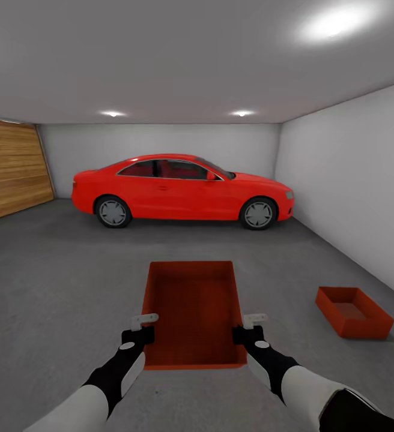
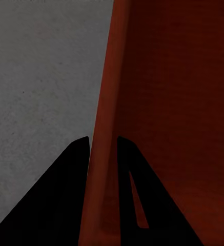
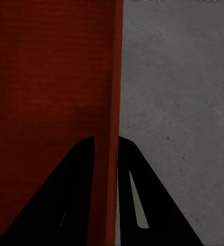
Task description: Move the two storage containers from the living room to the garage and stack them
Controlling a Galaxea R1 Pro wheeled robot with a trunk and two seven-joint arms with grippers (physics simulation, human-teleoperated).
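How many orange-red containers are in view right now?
2. One container is held between both grippers, left and right, on its side walls. The other container sits on the floor near the right wall.

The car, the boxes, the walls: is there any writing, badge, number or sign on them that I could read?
None can be read.
The red car: no plate, badge or lettering shows on its side.
The held container and the container on the floor: plain orange-red walls, no labels.
The white walls and wooden door: no signs.
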